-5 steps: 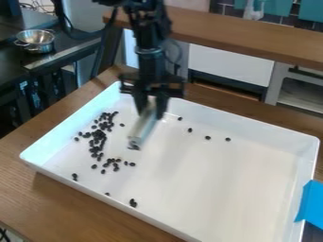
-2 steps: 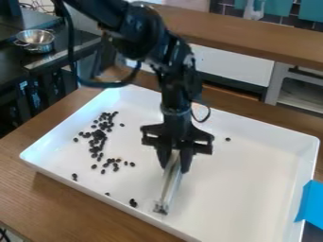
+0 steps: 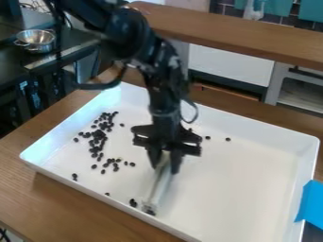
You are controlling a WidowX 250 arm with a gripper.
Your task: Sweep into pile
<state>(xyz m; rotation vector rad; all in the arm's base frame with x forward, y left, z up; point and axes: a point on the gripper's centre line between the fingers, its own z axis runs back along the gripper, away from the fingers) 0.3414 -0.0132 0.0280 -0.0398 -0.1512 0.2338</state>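
My gripper (image 3: 165,163) hangs over the middle of the white tray (image 3: 252,189), shut on a pale, flat sweeping tool (image 3: 157,187). The tool slants down toward the tray's front wall, its lower end close to the right of a small dark clump (image 3: 133,203). On the tray's left side lies the main heap of dark beans (image 3: 98,135), with a looser group (image 3: 112,163) just below it. A few single beans are scattered near the front wall and behind the gripper, among them one bean (image 3: 227,139) to its right.
The tray stands on a wooden table (image 3: 75,208), with blue tape (image 3: 310,203) at its right edge. A metal colander (image 3: 36,41) sits on the dark counter at the upper left. A wooden shelf (image 3: 252,38) runs behind the table.
The gripper first came forward and right across the tray with the tool, then shifted slightly left, bringing the tool's lower end nearer the front clump. The main heap has not moved.
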